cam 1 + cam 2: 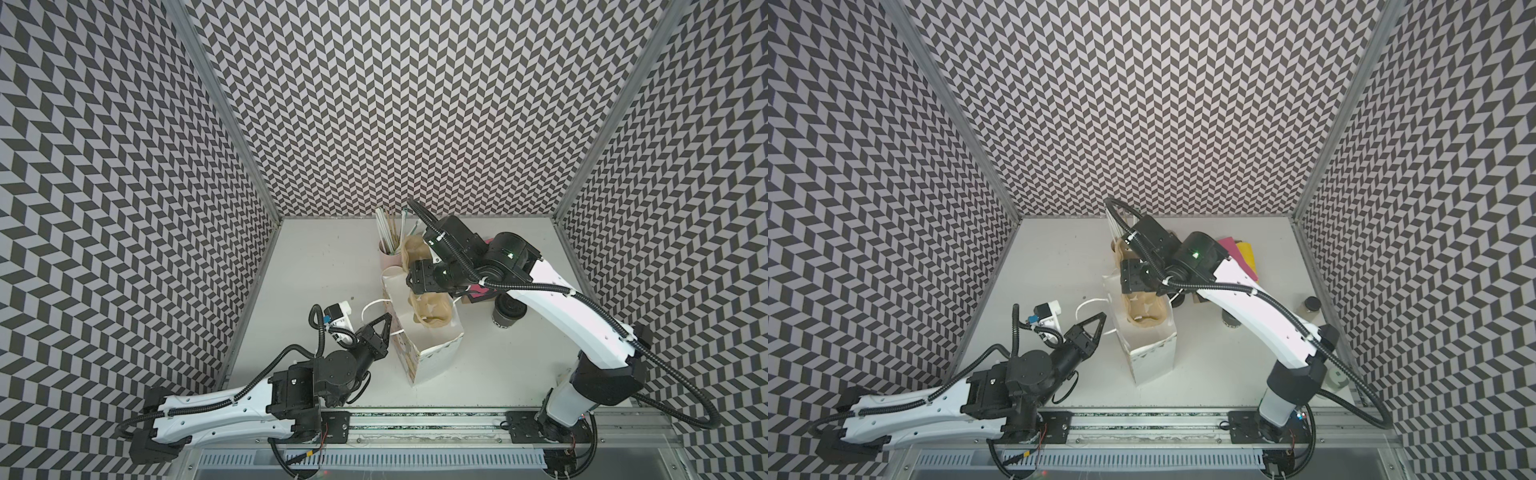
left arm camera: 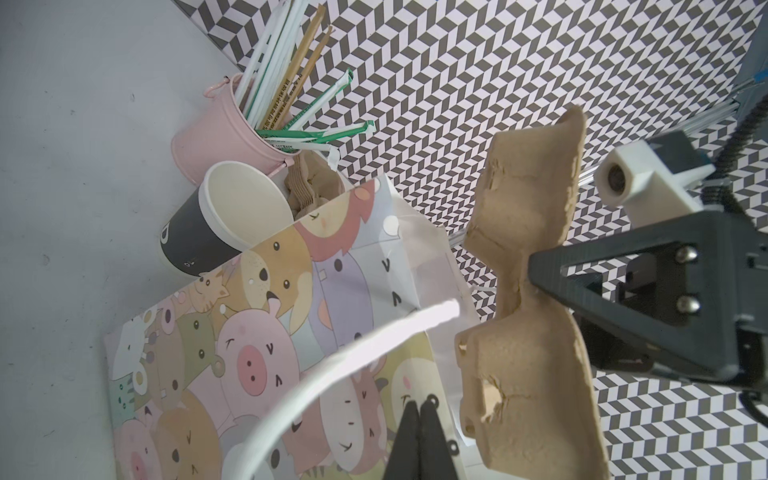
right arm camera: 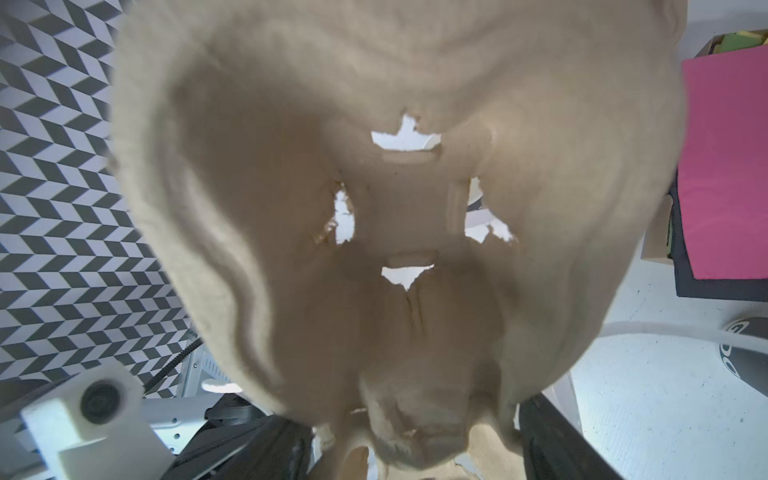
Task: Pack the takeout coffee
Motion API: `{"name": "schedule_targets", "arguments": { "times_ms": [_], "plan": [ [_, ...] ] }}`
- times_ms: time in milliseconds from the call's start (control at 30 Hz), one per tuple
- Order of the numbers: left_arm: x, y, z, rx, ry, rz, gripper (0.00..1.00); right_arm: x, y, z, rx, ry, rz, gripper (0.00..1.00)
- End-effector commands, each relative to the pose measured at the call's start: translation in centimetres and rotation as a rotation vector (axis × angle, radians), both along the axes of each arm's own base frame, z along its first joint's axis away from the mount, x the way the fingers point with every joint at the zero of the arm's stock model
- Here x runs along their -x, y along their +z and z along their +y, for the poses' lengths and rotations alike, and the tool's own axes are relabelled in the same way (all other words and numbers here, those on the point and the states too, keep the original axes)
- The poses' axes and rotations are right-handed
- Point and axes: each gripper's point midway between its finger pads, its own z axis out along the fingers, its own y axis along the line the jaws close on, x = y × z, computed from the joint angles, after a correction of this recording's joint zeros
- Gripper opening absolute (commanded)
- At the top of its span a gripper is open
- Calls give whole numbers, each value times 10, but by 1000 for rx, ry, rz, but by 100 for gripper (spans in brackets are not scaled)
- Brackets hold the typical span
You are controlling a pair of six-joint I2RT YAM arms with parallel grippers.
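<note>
The takeout coffee (image 1: 509,311), a dark grey cup with a black lid, stands on the table right of the bag, under my right arm; its printed side shows in the right wrist view (image 3: 744,345). My right gripper (image 1: 419,286) (image 2: 536,274) (image 3: 407,440) is shut on the middle of a tan pulp cup carrier (image 1: 432,311) (image 1: 1146,311) (image 2: 528,208). The carrier hangs tilted over the open mouth of the cartoon-printed paper bag (image 1: 436,345) (image 2: 291,311). My left gripper (image 1: 386,318) (image 2: 419,403) is shut with nothing between its fingers. It sits beside the bag's printed side, next to the white handle (image 2: 353,353).
A lidless dark cup (image 2: 216,224) and a pink bucket of straws (image 1: 390,249) (image 2: 216,141) stand behind the bag. Pink and yellow sheets (image 1: 1241,253) lie at the back right. A small capped bottle (image 1: 1310,305) stands near the right wall.
</note>
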Motion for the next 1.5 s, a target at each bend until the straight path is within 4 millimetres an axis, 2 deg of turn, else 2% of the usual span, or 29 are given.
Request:
{"name": "schedule_targets", "arguments": {
  "times_ms": [0,233,400,733,1000,1167,1467],
  "plan": [
    [-5,10,5,38,63,-19,0,5,1,-2,7,11,-2,74],
    [-5,13,2,13,45,-47,0,16,-19,0,88,67,-1,74],
    [-4,12,2,-13,36,-52,0,22,-15,2,103,99,-33,74],
    [-3,19,6,-59,35,-75,0,38,-36,0,162,150,-8,73],
    [-4,25,6,-89,35,-97,0,46,-38,0,173,170,-14,72],
    [-4,29,6,-107,37,-108,0,50,-39,-7,184,168,-21,72],
    [-5,29,5,-123,39,-106,0,51,-58,-11,236,170,3,72]
  ]
}}
